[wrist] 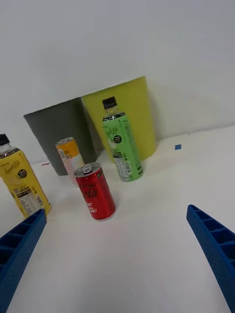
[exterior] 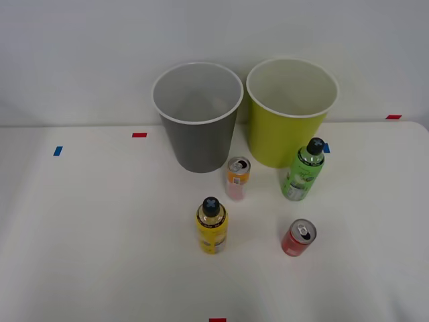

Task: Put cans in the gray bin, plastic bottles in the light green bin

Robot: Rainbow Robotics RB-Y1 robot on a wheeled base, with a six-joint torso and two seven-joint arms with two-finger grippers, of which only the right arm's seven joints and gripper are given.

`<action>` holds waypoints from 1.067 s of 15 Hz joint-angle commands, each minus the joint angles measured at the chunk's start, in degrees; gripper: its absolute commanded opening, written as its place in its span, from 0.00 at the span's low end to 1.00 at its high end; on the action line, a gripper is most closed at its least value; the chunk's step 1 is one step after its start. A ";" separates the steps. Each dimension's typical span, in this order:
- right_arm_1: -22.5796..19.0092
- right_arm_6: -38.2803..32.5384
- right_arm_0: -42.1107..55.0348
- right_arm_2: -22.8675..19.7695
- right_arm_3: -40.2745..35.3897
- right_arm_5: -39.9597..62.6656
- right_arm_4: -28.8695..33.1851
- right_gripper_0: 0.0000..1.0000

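- The tall round tapered gray plastic bin (exterior: 198,124) with a white rim stands upright at the far side of the white table (exterior: 100,235), mouth facing up.
- Just beside it, on the robot's right, stands the tall round tapered yellow-green plastic bin (exterior: 288,114), also upright and open at the top; the two bins look very close, though I cannot tell whether their walls touch.
- The slim orange and pale pink metal can (exterior: 237,179) stands upright in front of the gap between the bins, long axis vertical, silver pull-tab top facing up.
- The tall bright green plastic bottle (exterior: 303,171) with a black cap stands upright just in front of the yellow-green bin, cap pointing up.
- The tall yellow-labelled plastic bottle (exterior: 212,227) with a black cap stands upright nearer the robot, in front of the orange can and apart from it.
- The short red metal can (exterior: 298,238) stands upright in front of the green bottle, well clear of it, pull-tab top up.
- In the wrist view, the right gripper (wrist: 117,244) hangs above the table with its blue ribbed fingers (wrist: 213,244) spread wide, holding nothing.
- The red can (wrist: 96,191) is the nearest item ahead of the gripper, not between the fingers, with the green bottle (wrist: 121,142), orange can (wrist: 69,155) and yellow bottle (wrist: 18,177) around it.
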 commanded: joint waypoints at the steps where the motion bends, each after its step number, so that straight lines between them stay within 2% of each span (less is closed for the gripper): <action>1: -0.64 10.14 -0.25 5.42 1.04 0.19 -5.22 1.00; 3: -0.64 12.51 -1.66 6.21 2.10 0.19 -5.92 1.00; 7: -1.43 12.07 -8.08 7.88 6.76 0.19 -4.96 1.00; 11: -3.28 12.68 -11.77 11.57 6.93 1.86 -4.96 1.00; 16: -3.10 14.35 -18.80 14.03 6.84 7.13 -5.04 1.00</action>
